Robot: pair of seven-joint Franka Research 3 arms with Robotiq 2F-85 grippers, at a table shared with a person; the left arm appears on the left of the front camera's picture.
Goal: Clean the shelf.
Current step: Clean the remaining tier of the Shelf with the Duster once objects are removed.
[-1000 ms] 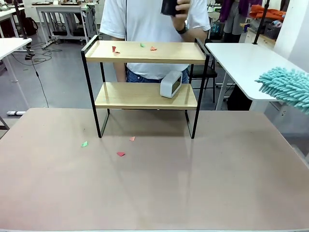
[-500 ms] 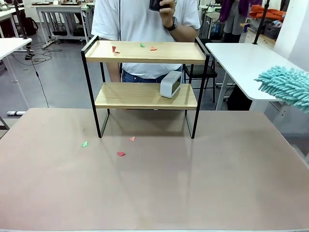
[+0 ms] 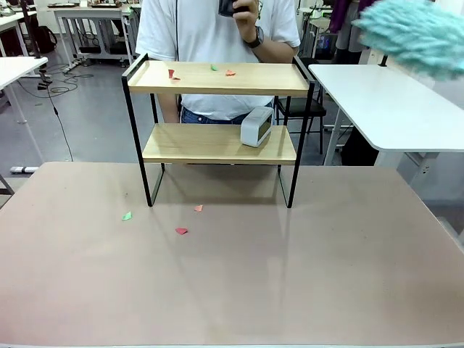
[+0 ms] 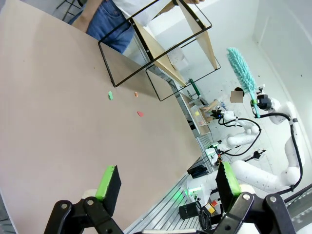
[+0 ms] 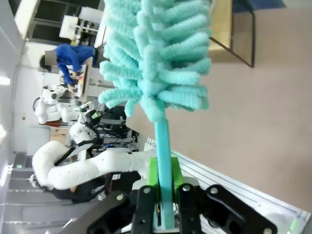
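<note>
The shelf [image 3: 210, 145] stands at the table's far side, with red, green and orange paper scraps [image 3: 172, 73] on its top board. A small white device [image 3: 256, 126] sits on its lower board. A teal fluffy duster [image 3: 417, 32] hangs high at the right, above and to the right of the shelf. My right gripper [image 5: 165, 184] is shut on the duster's handle, and the duster head [image 5: 161, 53] rises ahead of it. The shelf's corner [image 5: 222, 29] shows beyond. My left gripper [image 4: 168, 183] is open above the table, far from the shelf [image 4: 161, 53] and duster [image 4: 241, 68].
Green, orange and red scraps [image 3: 181, 231] lie on the tan table [image 3: 239, 290] in front of the shelf. A person [image 3: 217, 29] stands right behind the shelf holding a dark object. A white side table [image 3: 384, 94] is at the right.
The duster has swung up and leftward from the picture's right edge to its top right. The person has shifted slightly left. The shelf and scraps have not moved.
</note>
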